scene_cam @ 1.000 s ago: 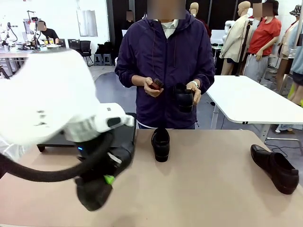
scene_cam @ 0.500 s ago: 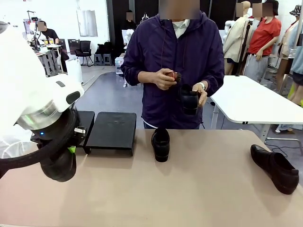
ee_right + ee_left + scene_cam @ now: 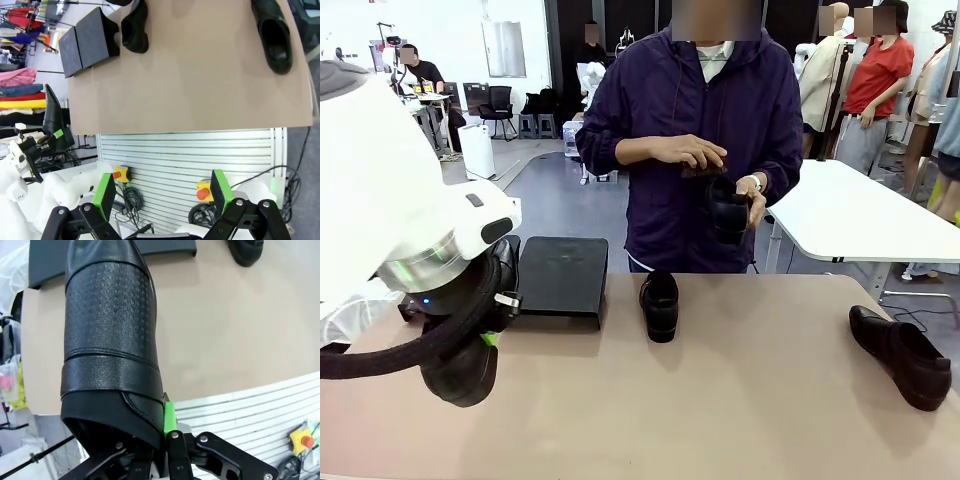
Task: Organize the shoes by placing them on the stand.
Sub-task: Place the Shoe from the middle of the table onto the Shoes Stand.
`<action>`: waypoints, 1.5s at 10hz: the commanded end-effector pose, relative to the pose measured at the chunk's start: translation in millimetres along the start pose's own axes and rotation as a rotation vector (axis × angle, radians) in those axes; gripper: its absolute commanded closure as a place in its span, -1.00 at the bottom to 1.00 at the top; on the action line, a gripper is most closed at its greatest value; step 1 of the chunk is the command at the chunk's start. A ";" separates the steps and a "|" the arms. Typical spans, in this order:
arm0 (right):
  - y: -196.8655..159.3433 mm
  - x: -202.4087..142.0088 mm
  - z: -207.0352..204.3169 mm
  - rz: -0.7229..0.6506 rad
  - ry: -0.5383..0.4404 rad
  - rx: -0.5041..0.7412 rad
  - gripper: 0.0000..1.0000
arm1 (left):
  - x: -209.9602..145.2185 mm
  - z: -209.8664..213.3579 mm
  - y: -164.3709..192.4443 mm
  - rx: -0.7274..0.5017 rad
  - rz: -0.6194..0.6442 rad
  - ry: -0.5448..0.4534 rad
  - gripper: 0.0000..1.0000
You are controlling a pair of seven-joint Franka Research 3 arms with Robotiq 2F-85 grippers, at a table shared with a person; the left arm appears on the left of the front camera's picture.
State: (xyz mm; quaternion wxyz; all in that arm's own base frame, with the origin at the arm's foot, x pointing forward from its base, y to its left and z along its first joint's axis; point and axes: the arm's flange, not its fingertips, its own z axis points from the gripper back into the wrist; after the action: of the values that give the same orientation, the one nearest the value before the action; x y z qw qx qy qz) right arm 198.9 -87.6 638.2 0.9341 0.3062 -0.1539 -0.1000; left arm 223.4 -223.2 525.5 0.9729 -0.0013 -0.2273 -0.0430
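My left gripper (image 3: 486, 334) is shut on the heel rim of one black shoe (image 3: 460, 374), held just above the table's left side in front of the stand (image 3: 560, 275). In the left wrist view the held shoe (image 3: 110, 340) hangs from the gripper (image 3: 162, 422), toe toward the stand (image 3: 165, 246). Another shoe (image 3: 660, 305) rests on the table right of the stand, and a third (image 3: 900, 355) lies far right. The person holds one more shoe (image 3: 730, 210) at chest height. My right gripper (image 3: 162, 192) is open, high off the table's near edge.
The stand's left platform (image 3: 510, 252) is partly hidden behind my left arm. The beige tabletop (image 3: 750, 400) is bare between the shoes. A white table (image 3: 850, 210) stands behind at the right. The person stands at the far edge, one hand (image 3: 690, 152) over their shoe.
My left arm has swung left with the shoe, uncovering the stand, then eased back right a little. The person's hand has come down over the shoe that they hold.
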 end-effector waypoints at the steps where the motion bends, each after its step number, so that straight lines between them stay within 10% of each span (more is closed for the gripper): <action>1: 3.3 0.8 3.3 0.011 0.000 0.023 -1.00 | 39.6 -14.0 -0.8 0.056 -0.017 -0.080 1.00; 6: 3.3 0.8 3.3 0.011 0.000 0.023 -1.00 | 172.8 -103.9 -7.1 0.099 -0.186 -0.367 1.00; 15: 3.3 0.8 3.3 0.011 0.000 0.023 -1.00 | 206.1 -157.0 15.1 0.081 -0.225 -0.258 1.00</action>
State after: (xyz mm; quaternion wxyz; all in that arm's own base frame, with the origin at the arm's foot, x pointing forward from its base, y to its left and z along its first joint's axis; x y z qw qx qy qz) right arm 198.7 -87.7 638.6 0.9341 0.3061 -0.1542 -0.1001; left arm 456.0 -221.6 476.1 0.9295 0.0483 -0.3431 -0.1267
